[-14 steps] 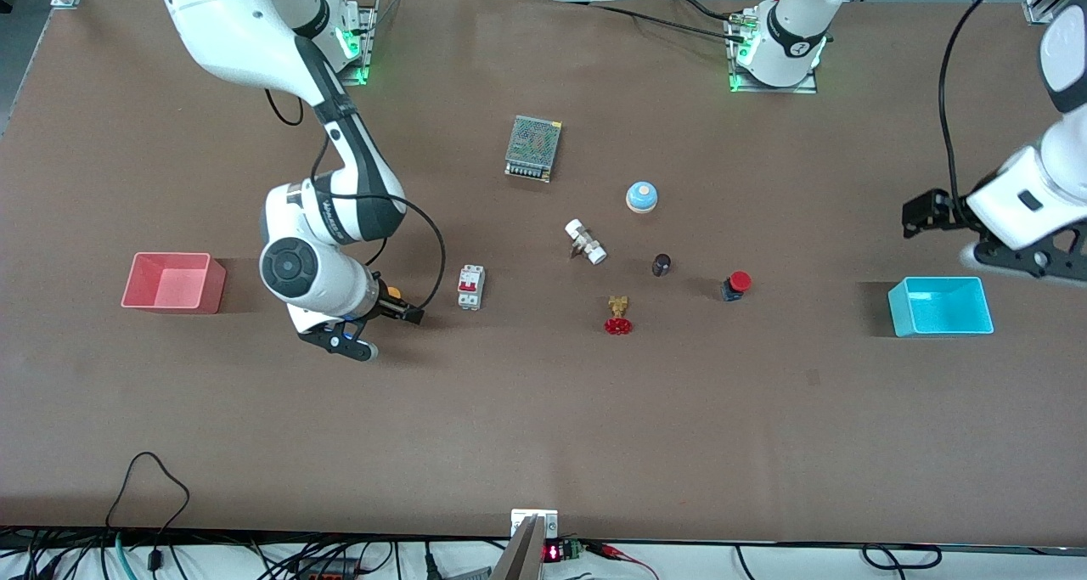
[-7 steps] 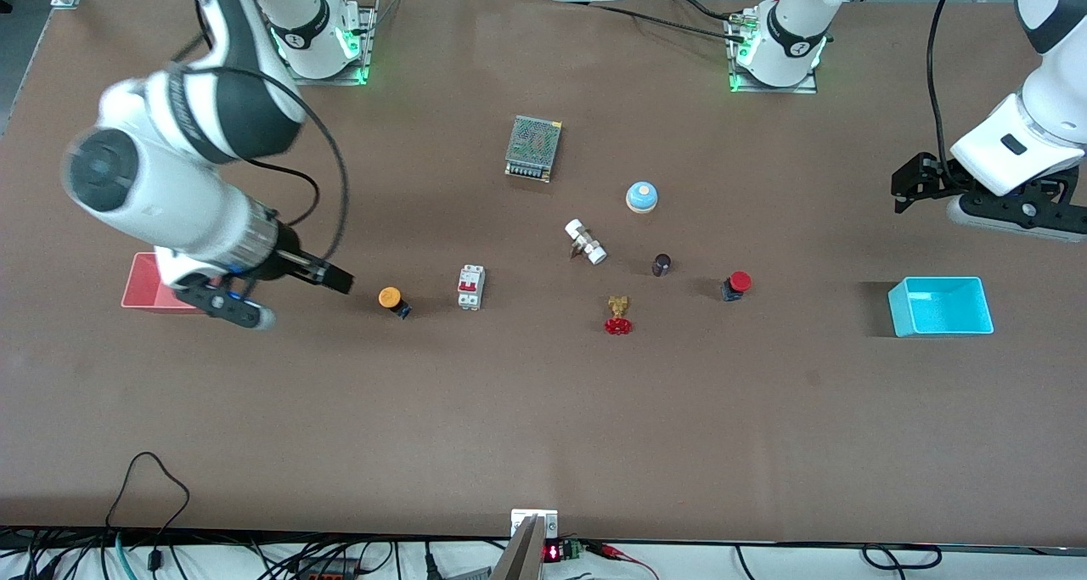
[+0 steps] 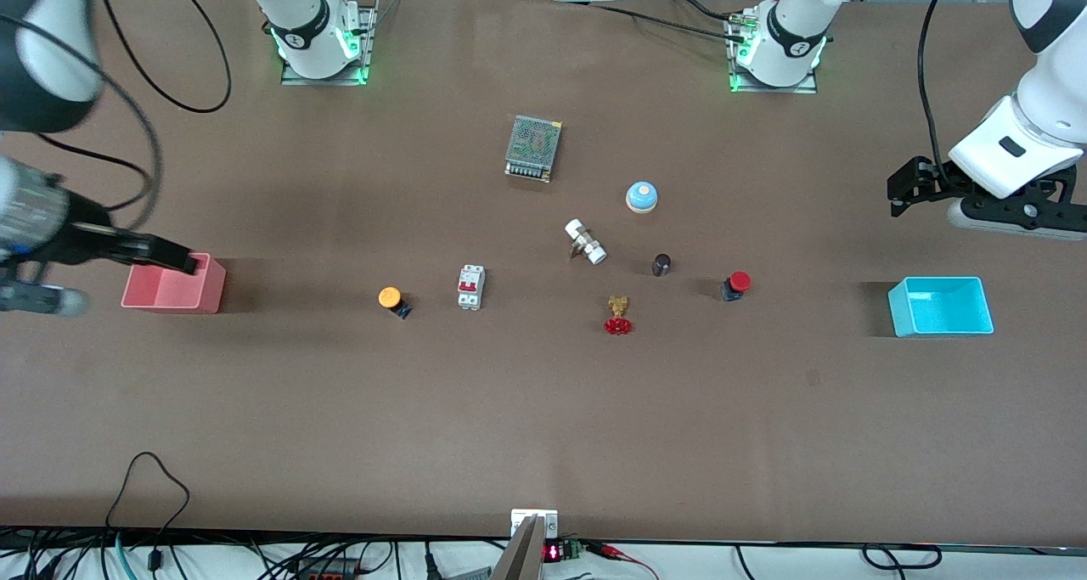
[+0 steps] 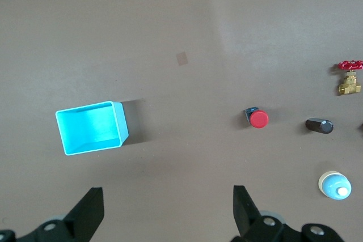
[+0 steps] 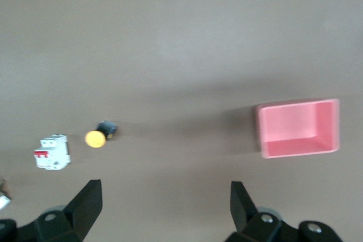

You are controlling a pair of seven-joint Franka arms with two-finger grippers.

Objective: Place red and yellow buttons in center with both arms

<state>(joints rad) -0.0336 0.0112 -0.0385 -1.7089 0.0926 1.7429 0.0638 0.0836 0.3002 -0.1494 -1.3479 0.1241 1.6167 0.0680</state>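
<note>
Now 2 buttons down: yellow button (image 3: 390, 297) on table (image 3: 543, 410), well toward centre from right gripper (image 3: 178, 261), open, empty, over pink bin (image 3: 174, 283). Red button (image 3: 735, 284) toward centre from left gripper (image 3: 900, 196), open, empty, above blue bin (image 3: 940, 306). Flat surface, ample room.
</note>
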